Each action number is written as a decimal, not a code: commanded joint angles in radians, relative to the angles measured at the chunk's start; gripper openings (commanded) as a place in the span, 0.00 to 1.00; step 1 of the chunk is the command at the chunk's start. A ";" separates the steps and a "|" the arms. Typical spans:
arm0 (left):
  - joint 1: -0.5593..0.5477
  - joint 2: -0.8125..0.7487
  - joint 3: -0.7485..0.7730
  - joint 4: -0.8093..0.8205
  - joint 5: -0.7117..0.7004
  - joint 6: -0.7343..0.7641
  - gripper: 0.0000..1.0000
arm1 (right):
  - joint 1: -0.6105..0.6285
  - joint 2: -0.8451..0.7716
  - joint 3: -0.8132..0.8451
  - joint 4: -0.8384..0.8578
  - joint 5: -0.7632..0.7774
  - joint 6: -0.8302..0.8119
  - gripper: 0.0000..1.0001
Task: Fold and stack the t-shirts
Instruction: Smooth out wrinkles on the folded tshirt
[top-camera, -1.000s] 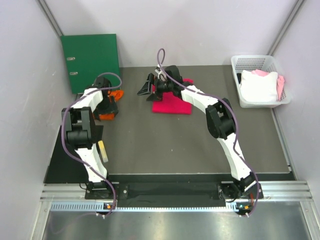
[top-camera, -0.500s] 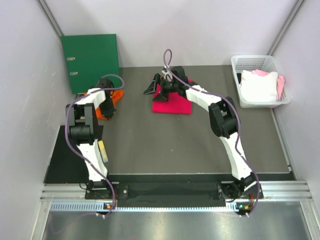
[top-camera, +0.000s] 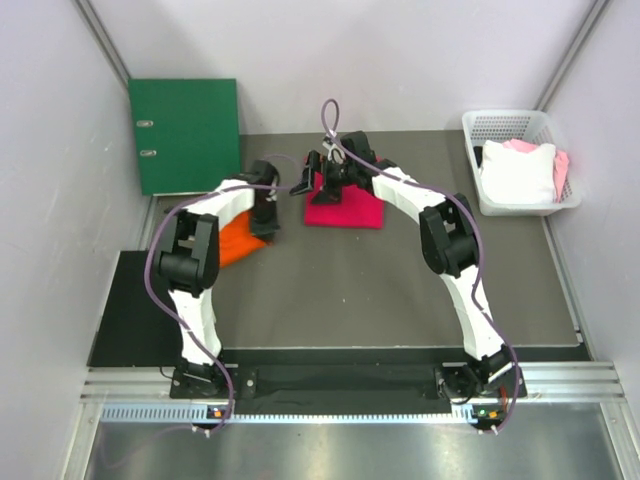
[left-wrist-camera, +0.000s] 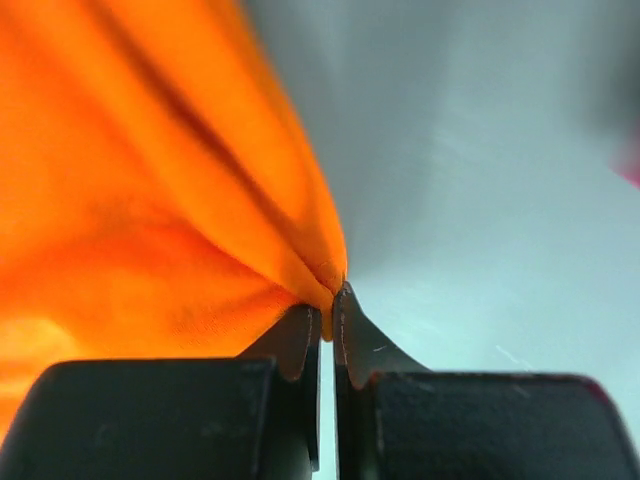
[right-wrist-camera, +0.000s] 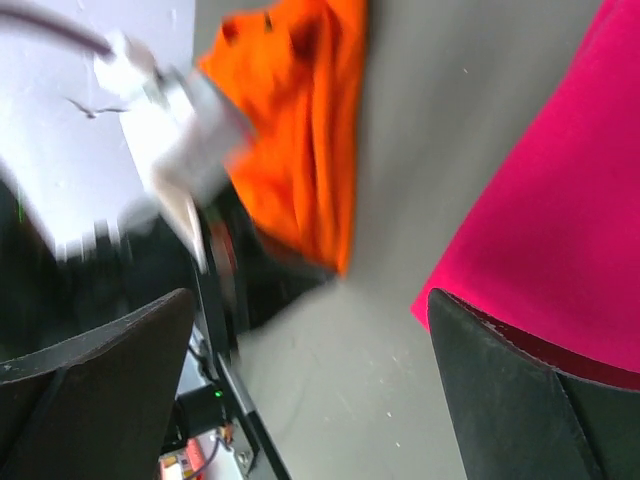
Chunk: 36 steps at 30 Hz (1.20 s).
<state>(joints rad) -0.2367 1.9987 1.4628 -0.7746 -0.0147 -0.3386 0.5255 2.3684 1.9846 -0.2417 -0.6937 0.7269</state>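
The orange t-shirt (top-camera: 235, 245) lies bunched on the dark mat at the left. My left gripper (top-camera: 267, 218) is shut on its right edge. In the left wrist view the pinched fold of orange t-shirt (left-wrist-camera: 150, 200) stretches up and to the left from the left gripper (left-wrist-camera: 331, 305). The crimson-pink t-shirt (top-camera: 347, 211) lies folded in a flat rectangle at the back centre. My right gripper (top-camera: 315, 185) hovers open over its left edge. In the right wrist view the right gripper (right-wrist-camera: 320, 370) stands wide with nothing between its fingers. The pink t-shirt (right-wrist-camera: 560, 220) lies by its right finger and the orange t-shirt (right-wrist-camera: 300, 130) lies farther off.
A green ring binder (top-camera: 185, 135) leans against the back wall at the left. At the back right a white basket (top-camera: 475, 165) holds white and pink cloth. The dark mat (top-camera: 350, 290) covers the table between grey side walls.
My left gripper has shut on the orange t-shirt and dragged it rightward, toward the pink one. The right gripper has shifted slightly right and stays open over the pink t-shirt's left edge.
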 joint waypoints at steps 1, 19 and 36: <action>-0.105 0.011 0.073 -0.107 0.084 -0.005 0.00 | -0.015 -0.093 0.037 -0.061 0.022 -0.086 1.00; -0.124 -0.123 -0.084 -0.310 0.194 0.047 0.00 | -0.032 -0.078 0.011 -0.068 0.007 -0.083 1.00; 0.015 -0.296 0.031 -0.152 0.076 -0.051 0.98 | -0.007 -0.117 -0.027 -0.186 -0.023 -0.167 0.98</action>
<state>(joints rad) -0.3401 1.6936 1.4612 -1.0161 0.0738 -0.3347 0.5022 2.3314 1.9694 -0.4164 -0.6956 0.5938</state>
